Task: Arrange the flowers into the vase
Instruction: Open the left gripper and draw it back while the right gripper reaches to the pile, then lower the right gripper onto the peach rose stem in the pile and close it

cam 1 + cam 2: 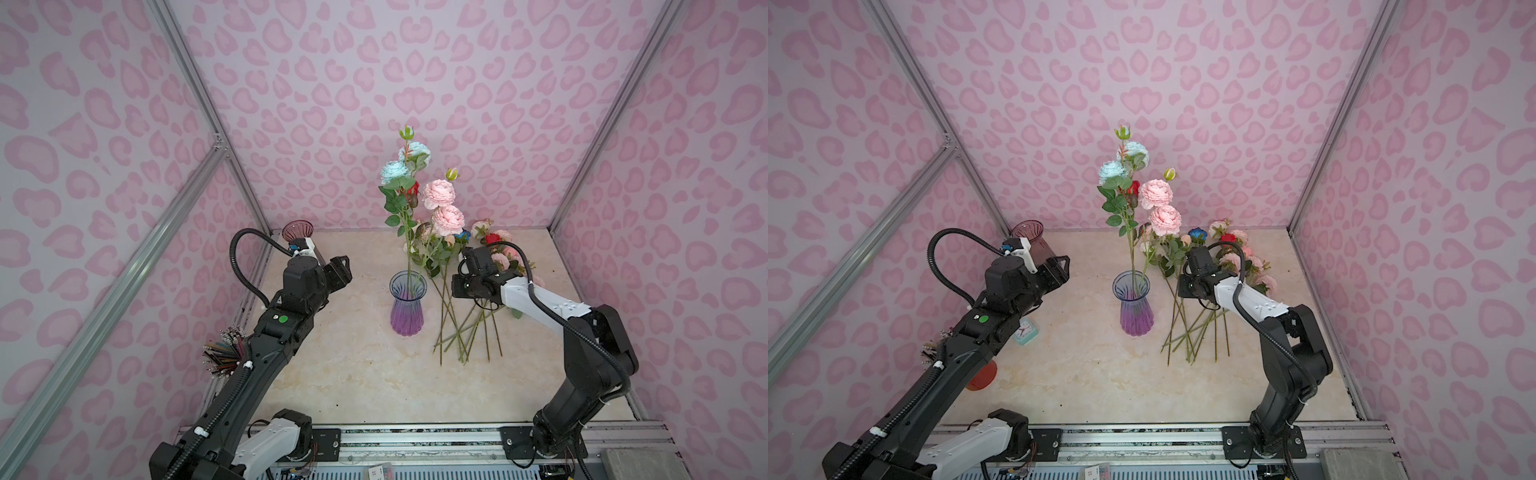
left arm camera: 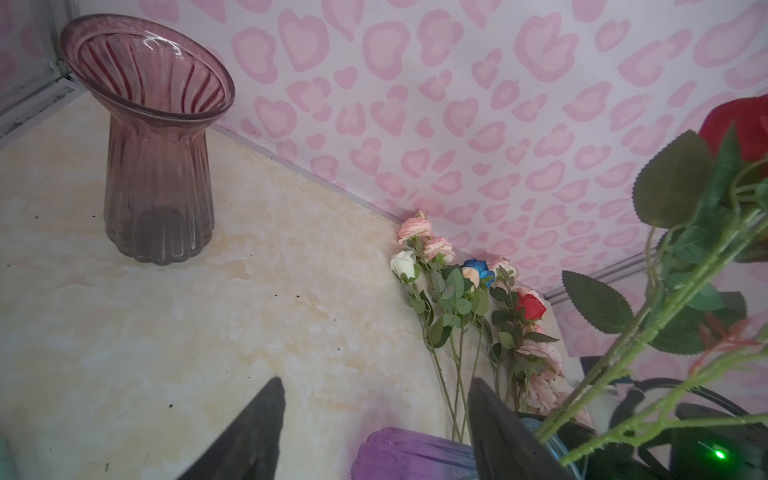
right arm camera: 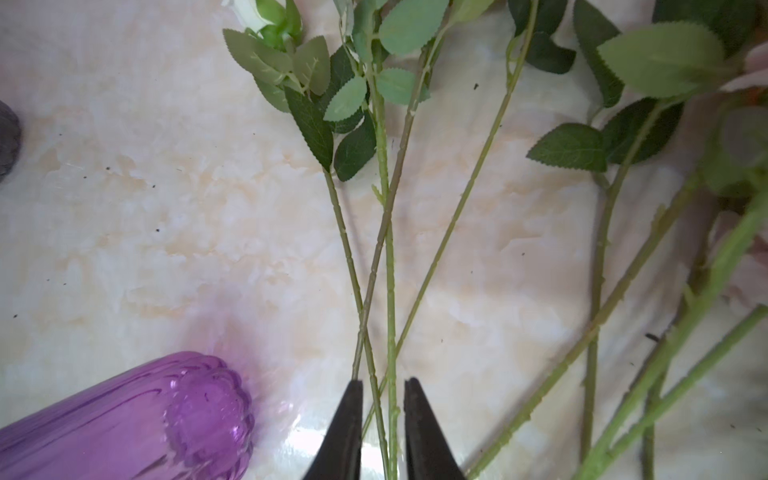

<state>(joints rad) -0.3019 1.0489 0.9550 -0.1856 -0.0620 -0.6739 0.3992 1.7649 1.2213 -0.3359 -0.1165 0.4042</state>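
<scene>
Purple glass vase [image 1: 407,303] stands at the middle of the table [image 1: 353,374] and holds a few flowers [image 1: 438,194]: light blue, red and pink heads, upright. Most lie in a heap [image 1: 461,328] just beside it, toward the right edge, so I judge the job barely begun. Right gripper [image 3: 383,380] is above some heap stems, jaws narrow, with none between them. Left gripper [image 2: 376,380] is spread and holds nothing. Dusky pink vase [image 2: 162,145] in the far left corner is empty.
</scene>
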